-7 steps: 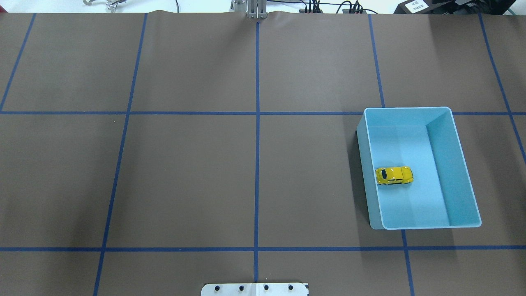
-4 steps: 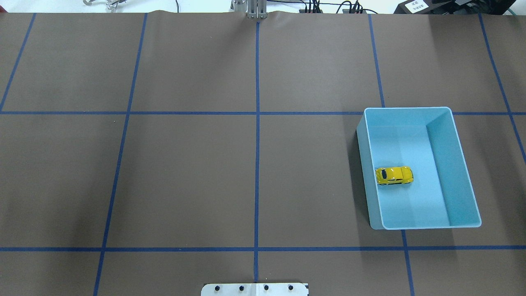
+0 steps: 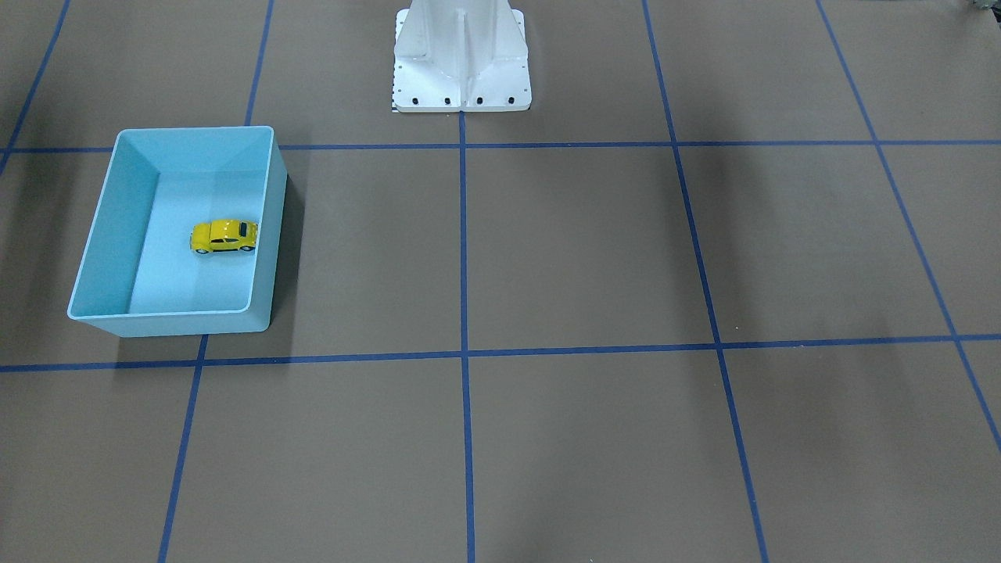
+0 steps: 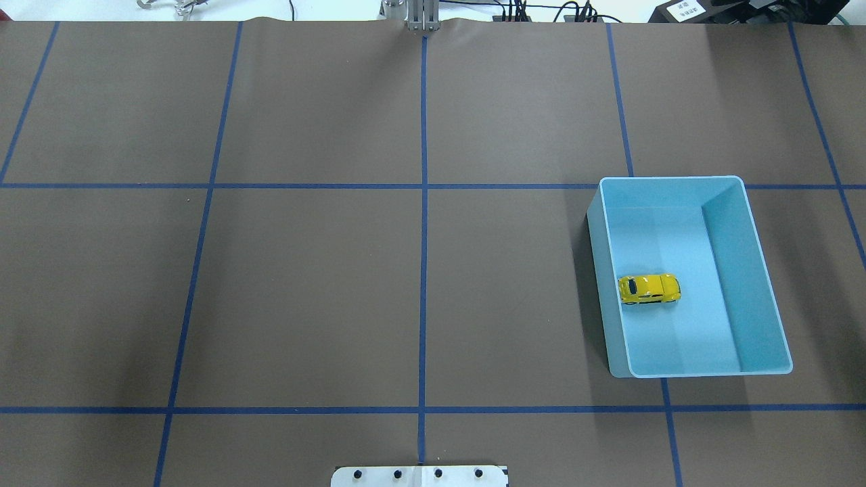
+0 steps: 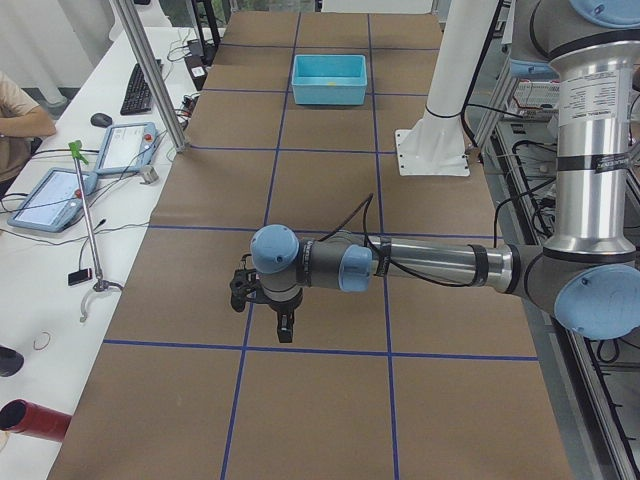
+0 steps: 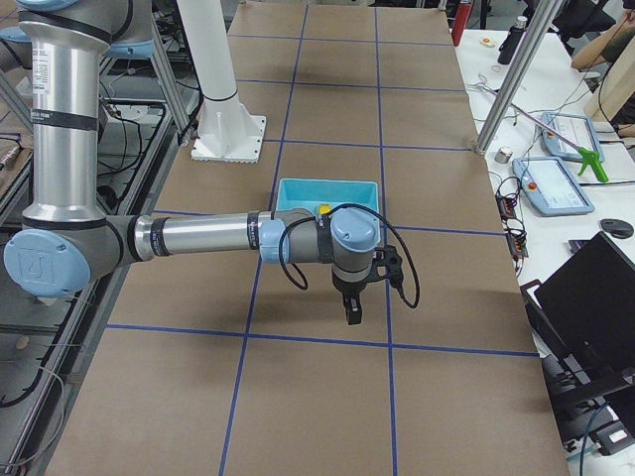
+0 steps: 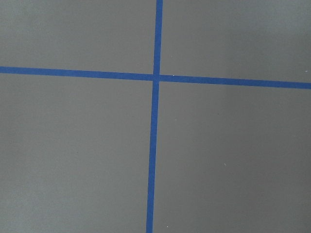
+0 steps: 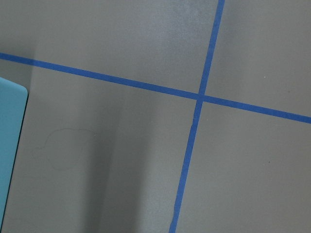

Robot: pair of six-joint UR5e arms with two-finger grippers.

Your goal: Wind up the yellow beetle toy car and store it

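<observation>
The yellow beetle toy car (image 4: 649, 289) stands on its wheels inside the light blue bin (image 4: 744, 270), near the bin's left wall; it also shows in the front-facing view (image 3: 224, 235) in the bin (image 3: 109, 227). My left gripper (image 5: 285, 333) hangs above the bare table far from the bin (image 5: 328, 92); I cannot tell whether it is open or shut. My right gripper (image 6: 352, 313) hangs above the table just outside the bin (image 6: 298, 193); I cannot tell its state either. Neither gripper shows in the overhead or front-facing views.
The brown table cover carries a blue tape grid. The white robot base (image 3: 461, 55) stands at the table's robot-side edge. A corner of the bin (image 8: 9, 145) shows in the right wrist view. Operators' tablets (image 5: 50, 195) and cables lie on a side table.
</observation>
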